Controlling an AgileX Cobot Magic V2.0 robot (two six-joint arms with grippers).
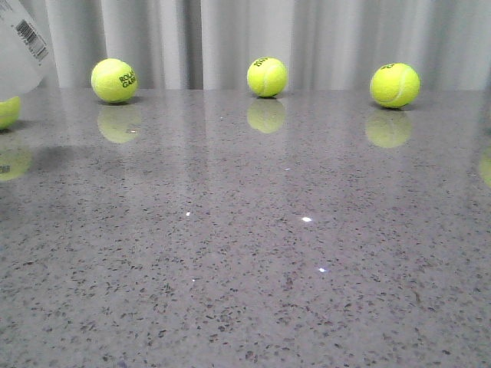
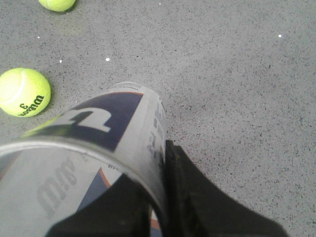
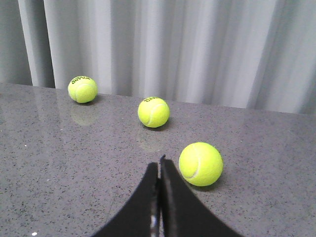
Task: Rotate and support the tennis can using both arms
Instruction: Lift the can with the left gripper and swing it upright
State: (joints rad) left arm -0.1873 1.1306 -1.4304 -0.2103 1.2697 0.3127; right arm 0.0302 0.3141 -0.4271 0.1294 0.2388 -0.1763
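Note:
The tennis can is clear plastic with a white and navy label and a white "W". My left gripper is shut on the can's wall at its open metal rim, with one dark finger outside and the other showing through the plastic inside. In the front view only a white part of the can with a barcode shows, at the far left top corner and tilted. My right gripper is shut and empty, well above the table, with a tennis ball ahead of it. Neither arm shows in the front view.
Three tennis balls stand in a row at the back of the grey speckled table, before a grey curtain. Part of another ball shows at the left edge. Two balls lie near the can.

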